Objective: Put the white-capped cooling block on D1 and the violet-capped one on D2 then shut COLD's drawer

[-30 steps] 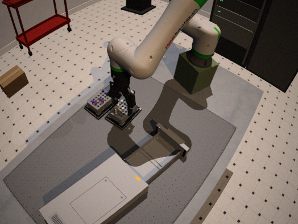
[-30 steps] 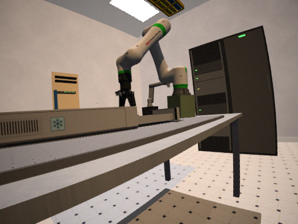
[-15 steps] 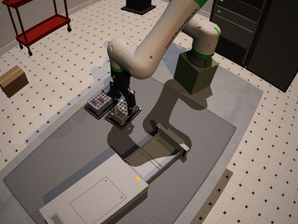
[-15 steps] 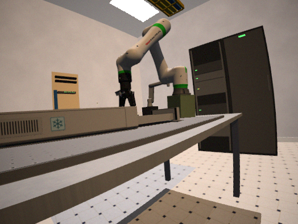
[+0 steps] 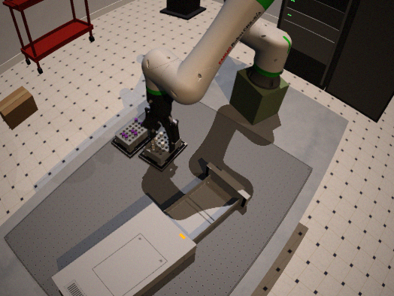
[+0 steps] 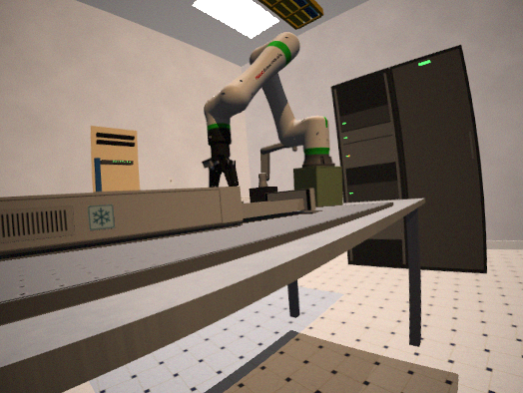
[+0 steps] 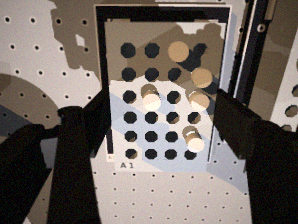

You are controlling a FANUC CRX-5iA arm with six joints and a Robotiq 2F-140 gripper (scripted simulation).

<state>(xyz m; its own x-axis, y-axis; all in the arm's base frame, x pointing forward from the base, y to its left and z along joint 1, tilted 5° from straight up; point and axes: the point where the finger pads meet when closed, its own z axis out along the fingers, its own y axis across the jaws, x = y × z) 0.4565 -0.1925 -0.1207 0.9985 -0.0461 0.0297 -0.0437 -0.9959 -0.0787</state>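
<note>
Two grey rectangular cooling blocks: one white-capped (image 5: 155,155) (image 7: 140,36), one violet-capped (image 5: 128,146), in two black-framed deck slots (image 5: 150,163) (image 7: 101,55) near the upper-left edge of the pale flat surface (image 5: 319,124) (image 6: 250,279) in the top view; five white-capped round tubes (image 5: 162,143) (image 7: 151,101), nineteen open round bores (image 7: 151,117) beside them; at least five violet-capped tubes (image 5: 132,131); one boxy beige cooler (image 5: 124,252) (image 6: 165,211), one open drawer (image 5: 207,195) (image 6: 274,206)
</note>
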